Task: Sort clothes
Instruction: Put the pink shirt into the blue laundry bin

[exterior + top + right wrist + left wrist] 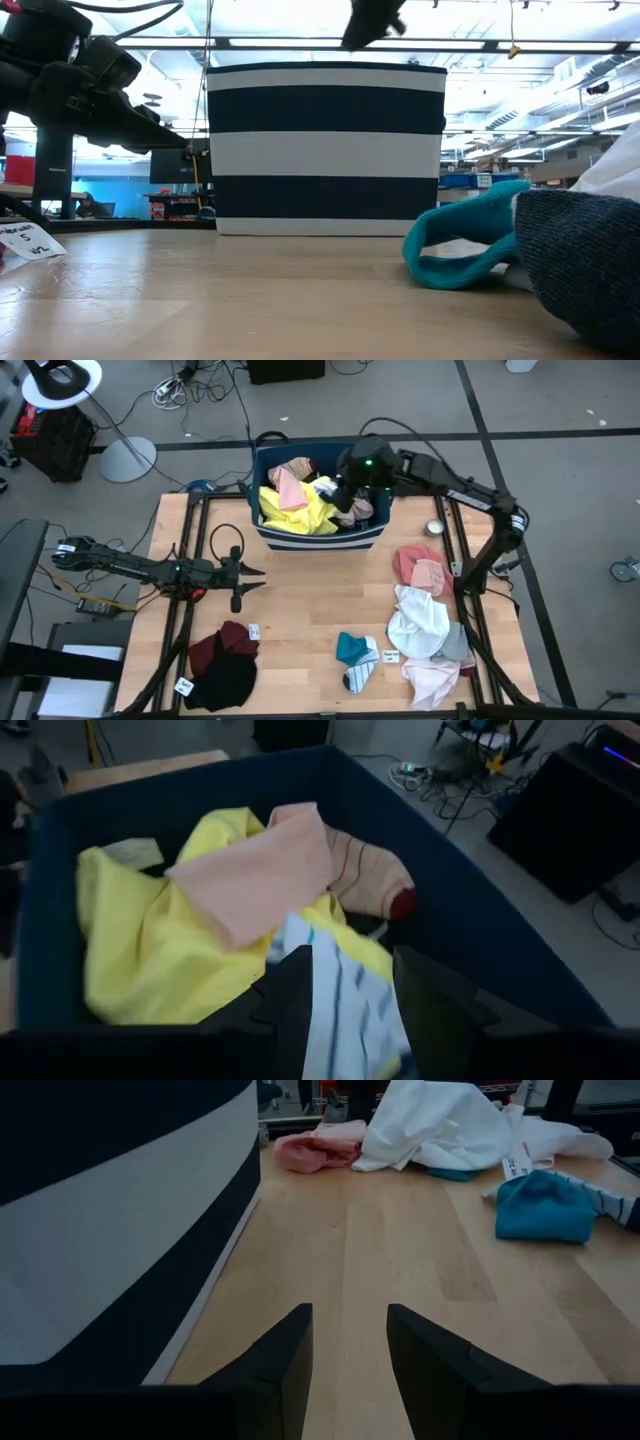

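The navy bin with white stripes point(320, 535) stands at the table's far edge. It holds a yellow garment point(150, 950), a pale pink cloth point(250, 870), a pink striped sock point(365, 870) and a white cloth with blue stripes point(345, 1010). My right gripper point(342, 495) hangs over the bin's right half, open. In its wrist view point(350, 970) the striped cloth shows between its fingers. My left gripper point(258, 579) is open and empty, low over the table to the front left of the bin. It points toward the table's right edge. My right gripper has its fingers point(295, 1000) at the white blue-striped cloth in the bin. Whether they touch the cloth, I cannot tell.
Sorted heaps lie on the table. Maroon and black garments point(225, 660) lie front left, teal point(352, 648) and striped point(360, 675) socks front middle. Pink point(420, 568), white point(418, 622), grey point(458, 645) and pale pink point(432, 678) garments lie on the right. A small round object point(434, 527) lies beside the bin.
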### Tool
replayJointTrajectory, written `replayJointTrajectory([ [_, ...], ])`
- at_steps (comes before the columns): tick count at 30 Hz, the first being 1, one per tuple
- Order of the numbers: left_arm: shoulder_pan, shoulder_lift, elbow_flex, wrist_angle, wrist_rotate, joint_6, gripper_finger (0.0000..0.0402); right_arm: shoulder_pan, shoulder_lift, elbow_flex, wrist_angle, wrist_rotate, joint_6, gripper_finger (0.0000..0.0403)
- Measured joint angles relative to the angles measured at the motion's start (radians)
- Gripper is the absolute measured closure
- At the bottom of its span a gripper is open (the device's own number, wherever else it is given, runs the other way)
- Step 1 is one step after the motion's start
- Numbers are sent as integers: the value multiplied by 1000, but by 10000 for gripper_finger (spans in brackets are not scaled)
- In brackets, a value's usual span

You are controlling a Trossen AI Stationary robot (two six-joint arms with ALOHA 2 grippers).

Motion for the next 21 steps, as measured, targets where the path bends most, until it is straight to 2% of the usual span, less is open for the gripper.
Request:
replayJointTrajectory([
  [7,0,0,0,-1,0,0,265,66,-119,-2,-221,-21,74,265],
  [11,0,0,0,0,0,0,265,131,-189,-53,-243,-16,113,265],
  [16,0,0,0,2,0,0,265,209,-289,-197,-231,-14,197,266],
  [21,0,0,0,2,0,0,265,294,-414,-420,-173,26,308,266],
])
